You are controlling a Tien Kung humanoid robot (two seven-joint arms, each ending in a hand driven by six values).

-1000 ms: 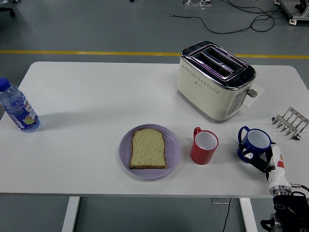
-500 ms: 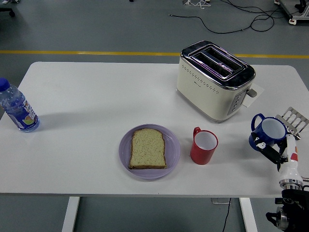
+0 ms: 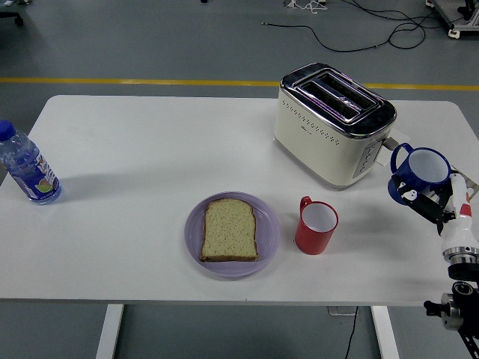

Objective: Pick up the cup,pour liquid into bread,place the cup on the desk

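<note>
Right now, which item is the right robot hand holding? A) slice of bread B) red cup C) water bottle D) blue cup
D: the right robot hand is closed on the blue cup, held off the table beside the toaster, while the red cup stands free next to the plate with the bread.

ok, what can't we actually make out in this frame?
- Blue cup contents: the head view shows only the white inside; liquid can't be made out.
- Right hand: the fingers on the cup hide part of it.
- Rack on the table's right: hidden behind the cup and hand.
- Left arm: out of view.
- Toaster slots: too dark to see inside.
- Water bottle: label too small to read.
</note>
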